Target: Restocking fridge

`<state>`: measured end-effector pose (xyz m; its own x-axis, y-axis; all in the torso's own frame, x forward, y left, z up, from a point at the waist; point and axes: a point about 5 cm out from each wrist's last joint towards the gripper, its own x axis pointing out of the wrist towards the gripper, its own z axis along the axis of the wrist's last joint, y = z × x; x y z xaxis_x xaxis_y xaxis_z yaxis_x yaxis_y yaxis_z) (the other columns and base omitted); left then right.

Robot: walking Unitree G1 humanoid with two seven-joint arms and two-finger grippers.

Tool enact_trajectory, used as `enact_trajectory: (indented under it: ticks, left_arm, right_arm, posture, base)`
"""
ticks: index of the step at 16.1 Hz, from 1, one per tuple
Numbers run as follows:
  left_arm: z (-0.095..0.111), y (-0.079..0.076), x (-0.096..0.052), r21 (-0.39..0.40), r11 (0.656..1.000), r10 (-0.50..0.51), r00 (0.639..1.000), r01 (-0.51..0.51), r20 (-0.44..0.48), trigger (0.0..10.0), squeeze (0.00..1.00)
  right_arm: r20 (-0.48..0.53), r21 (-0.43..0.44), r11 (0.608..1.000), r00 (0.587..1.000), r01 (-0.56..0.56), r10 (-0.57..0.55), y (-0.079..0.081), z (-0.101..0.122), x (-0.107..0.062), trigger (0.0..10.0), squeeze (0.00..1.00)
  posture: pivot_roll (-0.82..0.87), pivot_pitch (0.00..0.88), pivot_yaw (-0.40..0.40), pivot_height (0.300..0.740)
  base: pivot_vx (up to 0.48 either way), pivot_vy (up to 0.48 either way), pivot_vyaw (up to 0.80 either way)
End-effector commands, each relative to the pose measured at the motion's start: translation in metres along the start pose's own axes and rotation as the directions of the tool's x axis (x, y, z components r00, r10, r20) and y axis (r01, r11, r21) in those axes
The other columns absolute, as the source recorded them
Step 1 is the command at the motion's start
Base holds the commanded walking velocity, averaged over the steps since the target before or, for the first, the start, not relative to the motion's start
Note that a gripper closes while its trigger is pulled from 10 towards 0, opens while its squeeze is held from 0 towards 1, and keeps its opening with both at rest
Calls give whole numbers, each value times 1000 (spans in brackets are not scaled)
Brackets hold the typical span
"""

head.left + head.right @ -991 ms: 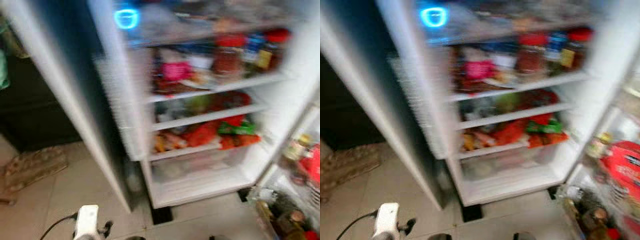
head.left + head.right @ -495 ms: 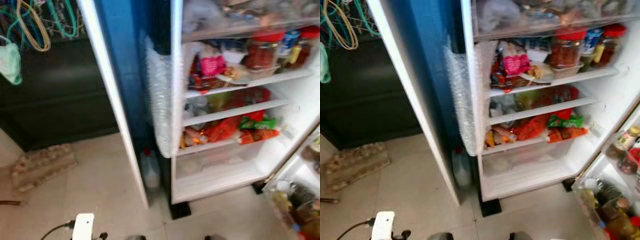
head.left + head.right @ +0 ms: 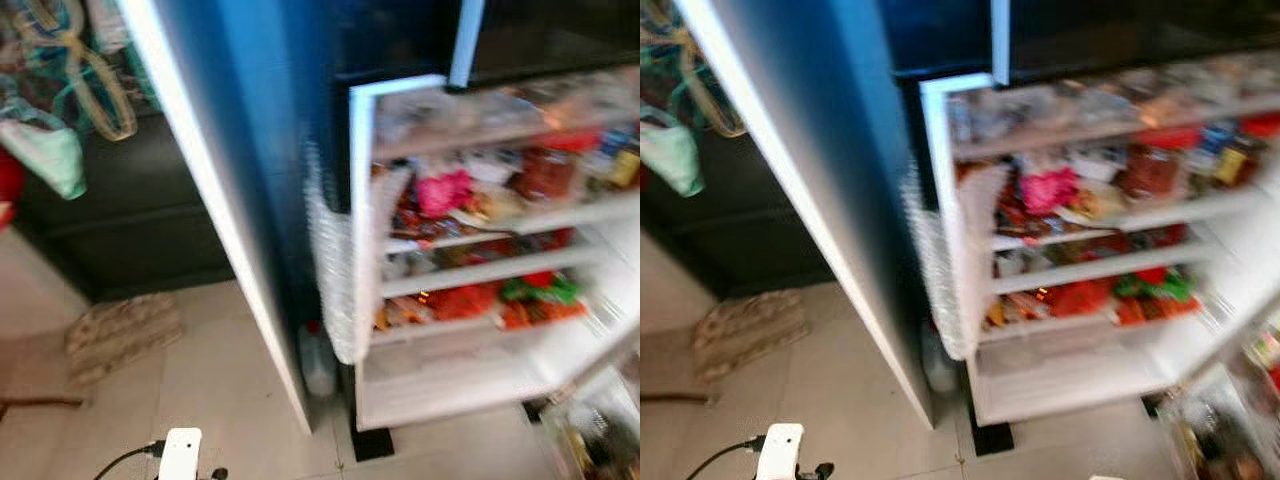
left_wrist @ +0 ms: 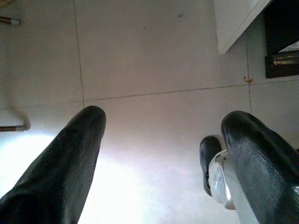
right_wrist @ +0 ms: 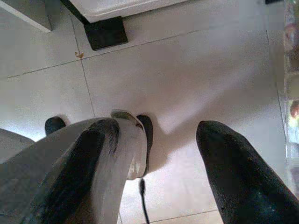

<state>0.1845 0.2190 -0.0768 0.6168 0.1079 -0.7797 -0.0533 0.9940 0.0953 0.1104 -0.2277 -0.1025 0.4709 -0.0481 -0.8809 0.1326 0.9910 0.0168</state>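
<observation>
Your head views are blurred, but you are facing the fridge [image 3: 480, 250] with its lower compartment standing wide open. Its 3 white shelves [image 3: 470, 272] are crowded with red, pink and green packets and jars; individual items are too smeared to name. A separate panel stands left of the fridge, dark blue on its face with a pale edge, and a sheet of bubble wrap [image 3: 330, 260] hangs against the fridge's side wall. A clear bottle [image 3: 318, 362] stands on the tiled floor [image 3: 220, 380] at the foot of that wall.

Both your arms hang straight down, pointing at the floor. The left pincer [image 4: 163, 158] has its 2 black fingers [image 4: 70, 158] spread well apart with nothing between them. The right pincer [image 5: 154, 172] is likewise spread wide and holds nothing, hanging just in front of the fridge's base.

A white block [image 3: 180, 455] with a black cable is mounted on your own arm near your left side.
</observation>
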Motion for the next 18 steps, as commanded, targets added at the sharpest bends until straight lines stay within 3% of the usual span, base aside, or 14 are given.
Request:
enact_trajectory:
  ticks: [1, 4, 6, 12, 16, 18]
  left_arm:
    - [-11, 4, -2, 11, 1000, 1, 999, 0, -48, 10000, 0]
    - [-13, 5, -3, 14, 1000, 2, 998, -1, -61, 10000, 0]
    - [-8, -7, 0, 25, 1000, -13, 998, 14, -68, 10000, 0]
    - [-12, -5, -1, 14, 1000, -13, 997, 14, -70, 10000, 0]
    - [-8, -2, -1, 12, 1000, -1, 998, 2, -59, 10000, 0]
    - [-10, 9, -2, -12, 1000, 19, 998, -19, -56, 10000, 0]
  right_arm:
    - [-7, 25, 1000, 1000, 8, -8, 1, -6, -1, 10000, 0]
    - [-11, 38, 999, 1000, 16, -16, 1, -7, -1, 10000, 0]
    - [-19, 61, 998, 999, 28, -27, 2, -10, -1, 10000, 0]
    - [-13, 86, 995, 999, 41, -40, -2, -9, -2, 10000, 0]
    - [-9, 111, 993, 999, 50, -49, -1, -8, -1, 10000, 0]
    - [-12, 122, 991, 999, 50, -49, -2, -7, -1, 10000, 0]
  posture:
    - [-97, 0, 90, 740]
    - [-109, 0, 99, 740]
    - [-117, 0, 100, 740]
    - [-124, 0, 90, 740]
    - [-133, 0, 102, 740]
    - [-127, 0, 92, 740]
  base:
    - [0, 0, 0]
    - [0, 102, 0]
    - [0, 309, 0]
    - [0, 427, 0]
    - [0, 321, -144]
    - [0, 0, -750]
